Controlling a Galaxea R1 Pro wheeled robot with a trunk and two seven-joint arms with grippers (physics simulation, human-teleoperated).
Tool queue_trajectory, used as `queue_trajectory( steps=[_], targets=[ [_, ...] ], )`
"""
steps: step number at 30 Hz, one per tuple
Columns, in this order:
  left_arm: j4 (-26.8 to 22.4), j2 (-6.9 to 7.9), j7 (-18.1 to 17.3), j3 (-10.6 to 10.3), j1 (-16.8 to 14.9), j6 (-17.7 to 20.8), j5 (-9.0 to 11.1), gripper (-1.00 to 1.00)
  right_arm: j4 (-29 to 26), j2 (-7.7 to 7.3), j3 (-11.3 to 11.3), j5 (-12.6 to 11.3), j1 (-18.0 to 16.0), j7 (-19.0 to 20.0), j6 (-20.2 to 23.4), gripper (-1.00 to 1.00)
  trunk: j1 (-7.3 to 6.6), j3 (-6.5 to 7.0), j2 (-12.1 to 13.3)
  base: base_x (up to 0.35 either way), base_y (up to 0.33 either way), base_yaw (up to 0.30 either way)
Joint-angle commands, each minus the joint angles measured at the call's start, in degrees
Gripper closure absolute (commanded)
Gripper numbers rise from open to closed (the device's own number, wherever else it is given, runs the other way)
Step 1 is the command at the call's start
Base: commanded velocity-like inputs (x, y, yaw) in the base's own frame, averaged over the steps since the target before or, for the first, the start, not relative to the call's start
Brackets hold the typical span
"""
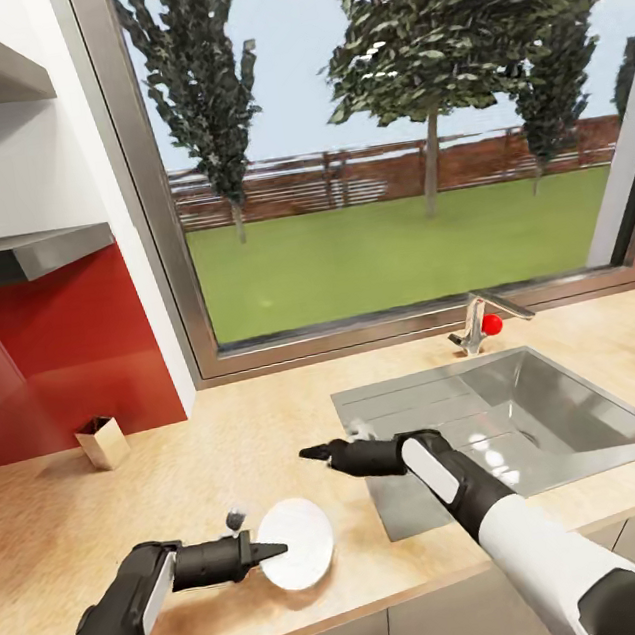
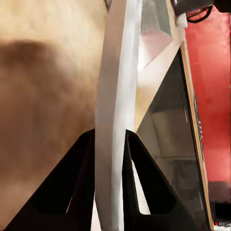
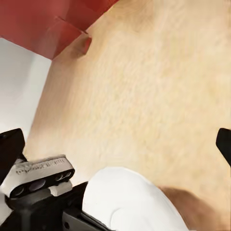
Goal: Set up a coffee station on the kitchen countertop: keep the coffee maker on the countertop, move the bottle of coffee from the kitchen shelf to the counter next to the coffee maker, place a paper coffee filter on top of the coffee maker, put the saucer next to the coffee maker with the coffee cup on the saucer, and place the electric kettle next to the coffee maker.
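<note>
Small flat round white saucer [image 1: 296, 542] near front edge of light wood-look bench [image 1: 179, 478], left gripper [image 1: 272, 550] jaws clamped on its rim. Right gripper [image 1: 311, 452] jaws: open, empty. Best kept level, lowered gently.

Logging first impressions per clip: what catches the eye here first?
The white saucer, pinched by its edge in the left pincer, sits near the front edge of the kitchen countertop. Just right of it, the right pincer hovers open beside the steel sink, under a wide garden window.
</note>
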Motion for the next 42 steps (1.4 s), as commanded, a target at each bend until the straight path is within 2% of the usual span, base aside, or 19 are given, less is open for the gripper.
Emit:
queue_trajectory(
  steps=[1, 3, 7, 8, 11, 12, 13, 17, 30, 42],
  targets=[
    [-0.07, 0.59, -0.78, 0.00, -0.13, 0.34, 0.47, 1.00, -2.06, -0.35, 0.03, 0.15, -0.05, 0.06, -0.25, -1.00, 0.04, -0.15, -0.12, 0.000, 0.000, 0.000],
    [-0.10, 1.38, -1.54, 0.00, -0.71, 0.39, 1.21, 1.00, -4.03, -0.64, -0.03, 0.12, -0.05, 0.10, -1.11, -1.00, 0.04, -0.15, -0.12, 0.000, 0.000, 0.000],
    [-0.13, 2.93, -2.21, 0.00, -2.20, 0.59, 4.46, 1.00, -6.13, -1.36, -0.10, 0.10, -0.05, 0.22, -2.60, -1.00, 0.04, -0.15, -0.12, 0.000, 0.000, -0.018],
    [-0.17, 3.13, -2.27, -0.03, -2.49, 0.71, 5.86, 1.00, -7.13, -1.74, -0.11, 0.09, -0.05, 0.24, -2.75, -1.00, 0.04, -0.15, -0.12, 0.000, 0.000, -0.173],
    [-0.80, 3.04, -2.32, -0.07, -3.10, 0.83, 8.11, 1.00, -10.18, -2.89, 0.10, 0.09, -0.05, 0.25, -2.87, -1.00, 0.04, -0.15, -0.12, 0.000, 0.000, -0.239],
    [-1.40, 2.94, -2.33, -0.08, -3.27, 0.86, 9.23, 1.00, -11.37, -4.04, 0.16, 0.04, -0.05, 0.25, -2.90, -1.00, 0.04, -0.15, -0.12, 0.000, 0.000, -0.281],
    [-1.51, 2.94, -2.34, -0.08, -3.30, 0.87, 9.48, 1.00, -11.60, -4.46, 0.16, 0.00, -0.05, 0.25, -2.91, -1.00, 0.04, -0.15, -0.12, 0.000, 0.000, -0.285],
    [-1.70, 2.59, -2.15, -0.08, -3.34, 0.81, 9.87, 1.00, -12.59, -5.43, 0.19, -0.07, -0.05, 0.26, -2.91, -1.00, 0.04, -0.15, -0.12, 0.000, -0.114, -0.289],
    [-1.64, 2.93, -1.99, 0.00, -3.00, 0.79, 9.91, 1.00, -12.80, -5.55, 0.17, -0.08, -0.05, 0.26, -2.92, -1.00, 0.04, -0.19, -0.12, 0.000, -0.252, -0.291],
    [-1.69, 3.09, -2.13, 0.00, -2.91, 0.79, 10.00, 1.00, -12.80, -5.55, 0.16, -0.08, -0.05, 0.26, -2.92, -1.00, 0.04, -0.47, -0.12, 0.000, -0.110, -0.291]
  ],
)
